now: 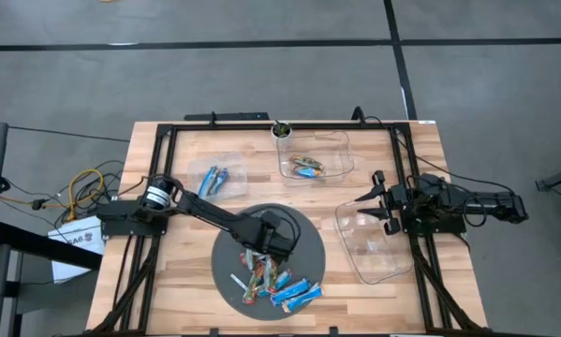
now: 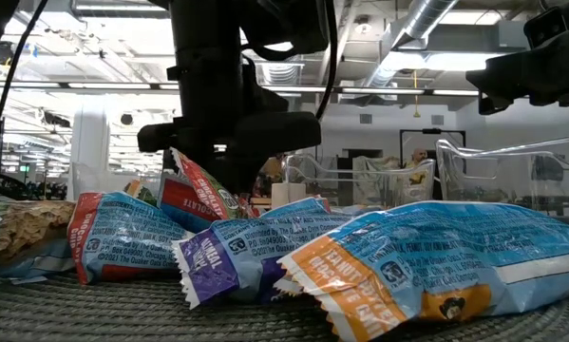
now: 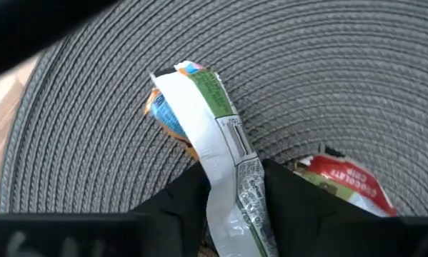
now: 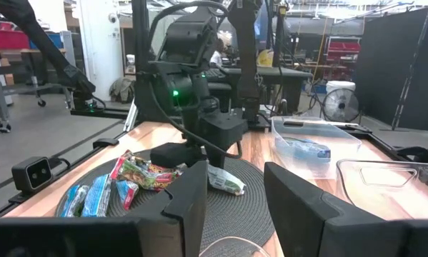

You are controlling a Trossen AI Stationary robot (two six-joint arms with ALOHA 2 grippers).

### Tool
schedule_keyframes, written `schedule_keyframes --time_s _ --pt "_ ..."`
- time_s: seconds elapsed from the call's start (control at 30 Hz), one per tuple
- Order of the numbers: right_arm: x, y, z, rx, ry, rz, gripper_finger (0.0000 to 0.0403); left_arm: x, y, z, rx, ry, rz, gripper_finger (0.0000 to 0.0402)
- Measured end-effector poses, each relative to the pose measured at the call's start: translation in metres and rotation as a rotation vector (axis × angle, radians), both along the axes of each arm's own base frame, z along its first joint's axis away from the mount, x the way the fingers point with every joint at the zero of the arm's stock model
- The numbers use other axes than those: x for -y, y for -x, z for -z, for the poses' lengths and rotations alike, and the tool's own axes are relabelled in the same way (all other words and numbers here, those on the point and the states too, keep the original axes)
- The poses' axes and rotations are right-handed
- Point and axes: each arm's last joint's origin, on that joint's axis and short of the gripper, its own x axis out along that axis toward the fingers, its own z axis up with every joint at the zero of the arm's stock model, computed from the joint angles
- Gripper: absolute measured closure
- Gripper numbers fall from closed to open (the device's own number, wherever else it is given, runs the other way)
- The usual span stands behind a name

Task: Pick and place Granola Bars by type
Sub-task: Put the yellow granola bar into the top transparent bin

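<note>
Here the left gripper (image 1: 261, 251) is over the round grey mat (image 1: 308, 229) in the middle of the tabletop (image 1: 177, 290), its fingers (image 3: 181, 203) closing around the middle of a granola bar (image 3: 214, 135) with a white, green and orange wrapper. In the left wrist view the bar's long axis runs straight out from between the fingers, away from the wrist, with its far end over the mat's weave; whether that end touches the mat cannot be told. A red-wrapped bar (image 3: 342, 182) lies just beside the gripper, and the rest of the pile (image 1: 280, 285), blue ones and multicoloured ones, sits on the near part of the mat.

Three clear containers stand around the mat: one on the left arm's side holding blue bars (image 1: 216, 176), one at the far edge holding a few bars (image 1: 313, 154), and an empty-looking one (image 1: 378, 245) on the right. Judging by the wrapper, the far container (image 1: 341, 140) seems the likelier match, lying ahead and to the right of the left gripper.

The right gripper (image 1: 374, 204) waits over the right-hand container, fingers apart.
</note>
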Motion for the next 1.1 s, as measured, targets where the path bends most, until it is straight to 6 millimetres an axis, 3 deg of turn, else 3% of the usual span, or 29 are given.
schedule_keyframes --time_s 0.33,0.63,0.87,1.1 --pt "0.000 0.000 0.000 0.000 0.000 0.000 0.0268 0.006 -0.001 -0.006 0.049 -0.085 0.044 0.0369" --pt "0.000 0.000 0.000 0.001 0.000 -0.001 0.0268 -0.002 -0.010 -0.053 0.197 -0.325 0.121 0.0368" --pt "0.000 0.000 0.000 0.001 0.000 0.000 0.0270 -0.035 -0.021 -0.085 0.167 -0.574 0.284 0.0377" --pt "0.000 0.000 0.000 0.000 0.000 0.000 0.0269 -0.090 -0.041 -0.096 0.019 -0.673 0.582 0.0372"
